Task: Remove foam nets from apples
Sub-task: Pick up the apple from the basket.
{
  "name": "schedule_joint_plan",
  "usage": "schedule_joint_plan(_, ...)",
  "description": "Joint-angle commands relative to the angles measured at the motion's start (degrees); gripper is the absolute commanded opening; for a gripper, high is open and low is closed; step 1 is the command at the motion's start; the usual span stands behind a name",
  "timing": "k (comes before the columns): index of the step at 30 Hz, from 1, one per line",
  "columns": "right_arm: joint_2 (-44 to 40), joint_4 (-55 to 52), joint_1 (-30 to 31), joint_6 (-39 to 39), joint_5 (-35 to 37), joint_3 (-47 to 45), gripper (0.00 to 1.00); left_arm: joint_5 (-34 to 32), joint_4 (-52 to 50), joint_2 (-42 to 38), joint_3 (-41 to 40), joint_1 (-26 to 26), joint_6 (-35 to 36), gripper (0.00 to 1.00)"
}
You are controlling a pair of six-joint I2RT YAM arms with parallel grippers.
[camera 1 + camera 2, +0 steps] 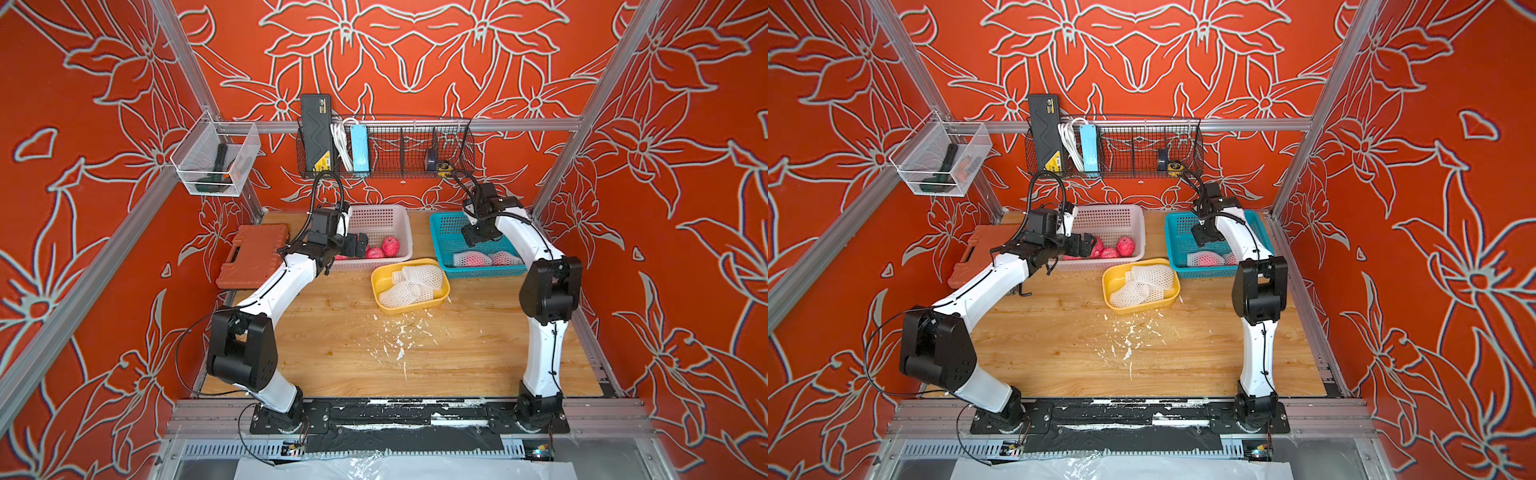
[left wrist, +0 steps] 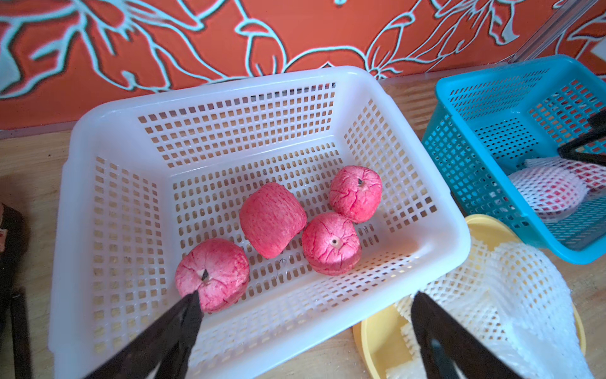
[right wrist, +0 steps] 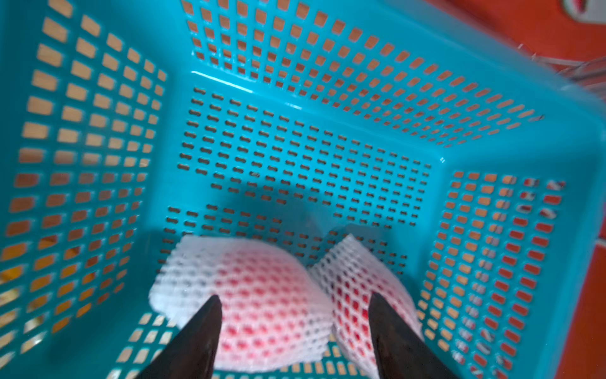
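Several bare pinkish-red apples (image 2: 272,228) lie in the white basket (image 2: 229,88). My left gripper (image 2: 306,302) hangs open over that basket's near wall, one finger (image 2: 191,308) close to the nearest apple (image 2: 211,279). Two apples still wrapped in white foam nets (image 3: 255,295) (image 3: 357,288) lie in the teal basket (image 3: 328,98). My right gripper (image 3: 295,305) is open just above them, nothing between its fingers. Empty foam nets (image 1: 411,282) are piled in the yellow tray (image 1: 382,282). Both top views show the left gripper (image 1: 359,245) and right gripper (image 1: 478,239) over their baskets.
An orange tool case (image 1: 253,255) lies at the table's left edge behind the left arm. White foam flakes (image 1: 395,336) are scattered on the wood in front of the yellow tray. A wire rack (image 1: 386,149) and a clear bin (image 1: 216,158) hang on the walls.
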Motion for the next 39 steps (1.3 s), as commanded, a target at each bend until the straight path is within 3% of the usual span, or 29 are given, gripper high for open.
schedule_joint_plan(1,-5.37,-0.74,-0.69,0.31,-4.38,-3.8,0.73,0.65,-0.26,-0.63,0.33,-0.67,0.62,0.98)
schedule_joint_plan(6,-5.04,-4.8,-0.75,-6.11,-3.28,-5.4,0.73,1.27,-0.51,-0.33,0.42,-1.21,1.0,0.98)
schedule_joint_plan(14,-6.11,-3.84,-0.77,-23.69,-0.59,-10.28,0.88,1.84,-0.52,-0.63,0.3,-1.64,0.91,0.98)
schedule_joint_plan(20,-3.14,-5.23,-0.76,-30.49,-1.3,-7.76,0.93,2.17,-0.6,-0.38,0.43,-1.83,0.89,0.98)
schedule_joint_plan(39,9.77,-8.82,-1.81,-32.95,-3.93,2.57,0.94,1.84,-2.25,2.44,1.8,-1.92,1.5,0.98)
